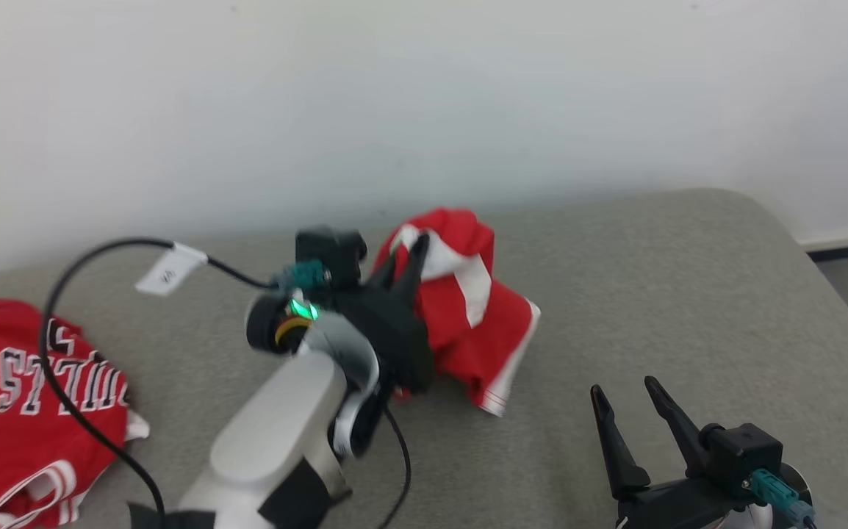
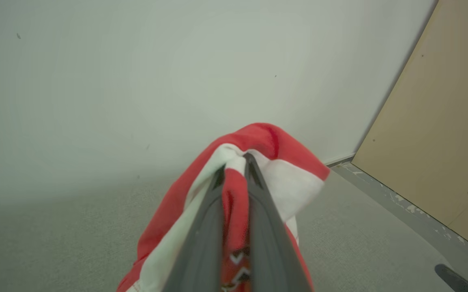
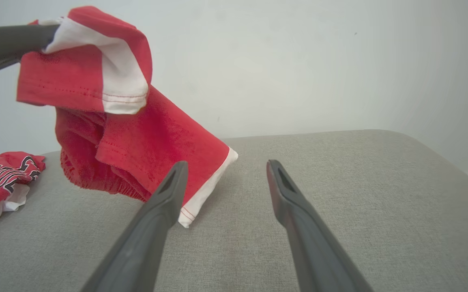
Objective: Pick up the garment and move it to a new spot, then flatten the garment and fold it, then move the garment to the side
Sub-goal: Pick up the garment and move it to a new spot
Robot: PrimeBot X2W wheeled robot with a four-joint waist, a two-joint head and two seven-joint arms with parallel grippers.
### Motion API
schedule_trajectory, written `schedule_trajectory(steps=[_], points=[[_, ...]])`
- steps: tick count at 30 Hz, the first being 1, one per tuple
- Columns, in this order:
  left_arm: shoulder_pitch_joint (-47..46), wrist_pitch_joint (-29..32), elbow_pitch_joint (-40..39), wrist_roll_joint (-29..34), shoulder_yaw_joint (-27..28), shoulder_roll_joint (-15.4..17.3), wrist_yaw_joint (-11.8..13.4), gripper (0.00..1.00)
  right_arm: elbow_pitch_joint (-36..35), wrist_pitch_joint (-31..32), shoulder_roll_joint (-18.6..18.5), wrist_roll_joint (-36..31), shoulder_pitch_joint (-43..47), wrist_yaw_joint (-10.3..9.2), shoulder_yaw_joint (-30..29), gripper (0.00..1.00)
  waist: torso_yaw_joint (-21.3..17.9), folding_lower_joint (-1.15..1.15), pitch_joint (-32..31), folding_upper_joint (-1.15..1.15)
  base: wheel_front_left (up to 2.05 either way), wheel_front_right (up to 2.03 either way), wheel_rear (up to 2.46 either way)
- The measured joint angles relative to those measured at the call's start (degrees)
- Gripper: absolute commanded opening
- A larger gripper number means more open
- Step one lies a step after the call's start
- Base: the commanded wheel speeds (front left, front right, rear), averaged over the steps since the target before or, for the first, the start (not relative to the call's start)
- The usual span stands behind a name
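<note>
Garment (image 1: 497,323) is partly hidden behind left hand (image 1: 405,251).

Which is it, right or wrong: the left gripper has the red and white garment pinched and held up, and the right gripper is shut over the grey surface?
Wrong on one point: the right gripper is open, fingers spread with nothing between them, as the right wrist view shows. The left gripper does pinch the red and white garment and hold it up.
</note>
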Motion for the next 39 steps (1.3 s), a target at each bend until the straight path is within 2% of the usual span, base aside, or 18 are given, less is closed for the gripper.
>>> schedule_trajectory(steps=[4,5,9,10,11,16,20,22,25,29,30,32,37,39], points=[[4.62,-0.49,-0.29,-2.9,-3.94,-0.01,1.6,0.0,0.0,0.25,-0.01,0.0,-0.07,0.0,0.16,1.0,-3.05,0.0,0.6,0.0,0.0,0.0,0.0],[8.39,-0.51,-0.35,-5.3,-7.62,-0.02,1.72,0.0,0.03,0.25,-0.01,0.02,0.04,0.0,0.2,1.0,-4.96,0.0,1.08,0.0,0.0,0.0,0.0],[12.46,0.31,-2.16,-11.37,-13.33,-0.08,1.07,0.0,0.07,0.24,-0.01,0.19,0.1,0.0,-0.26,1.0,-6.38,0.0,2.03,0.01,0.0,0.0,0.0],[13.0,0.26,-2.65,-12.44,-14.27,-0.1,0.98,0.45,0.08,0.23,-0.02,0.27,0.15,0.0,-0.63,1.0,-6.28,0.0,2.13,0.01,0.0,0.0,0.0],[13.29,0.46,-3.05,-13.55,-15.3,-0.08,1.02,1.0,0.07,0.23,-0.01,0.29,0.2,0.0,-0.97,1.0,-6.1,0.0,2.18,0.01,0.0,0.0,0.0],[14.99,-0.88,-4.17,-17.56,-17.45,-0.08,2.61,1.0,0.1,0.13,0.0,0.55,0.52,0.0,-2.19,1.0,-4.34,0.0,1.84,0.01,0.0,0.0,0.0],[15.05,-9.06,-5.25,-16.28,-16.27,0.29,1.76,1.0,0.31,-0.57,-0.03,1.16,1.07,0.0,-3.21,1.0,-2.47,0.0,1.2,0.01,0.0,0.0,0.0],[15.37,-11.47,-6.15,-13.32,-15.8,2.16,1.83,1.0,0.42,-0.82,0.0,1.22,1.5,0.0,-3.99,1.0,-1.46,0.0,0.8,0.0,0.0,0.0,0.0],[17.72,-12.69,-8.93,-8.99,-12.82,6.08,3.35,1.0,0.65,-1.66,-0.02,1.22,2.22,0.0,-5.52,1.0,0.24,0.0,0.23,0.01,0.0,0.0,0.0],[24.82,-12.85,-19.3,-0.18,-1.44,9.17,5.7,1.0,0.96,-2.7,-0.01,1.24,3.2,0.0,-7.17,1.0,2.69,0.0,-0.41,0.01,0.0,0.0,0.0],[30.04,-12.85,-24.18,4.97,3.42,9.88,5.69,1.0,1.31,-3.33,-0.01,1.26,3.55,0.0,-7.82,1.0,3.91,0.0,-0.65,0.0,0.0,0.0,0.0],[34.62,-12.87,-27.57,8.59,7.6,10.03,5.17,1.0,1.62,-4.34,-0.02,1.33,3.68,0.0,-7.92,1.0,5.1,0.0,-0.87,0.0,0.0,0.0,0.0],[43.4,-12.85,-31.6,12.65,18.33,8.37,3.0,1.0,2.41,-6.87,0.0,0.8,3.9,0.0,-8.61,1.0,7.53,0.0,-1.58,0.0,0.0,0.0,0.0],[44.65,-12.85,-31.99,13.24,20.17,7.83,2.63,1.0,2.7,-7.19,0.0,0.7,4.03,0.0,-8.95,1.0,7.88,0.0,-1.77,0.0,0.0,0.0,0.0]])
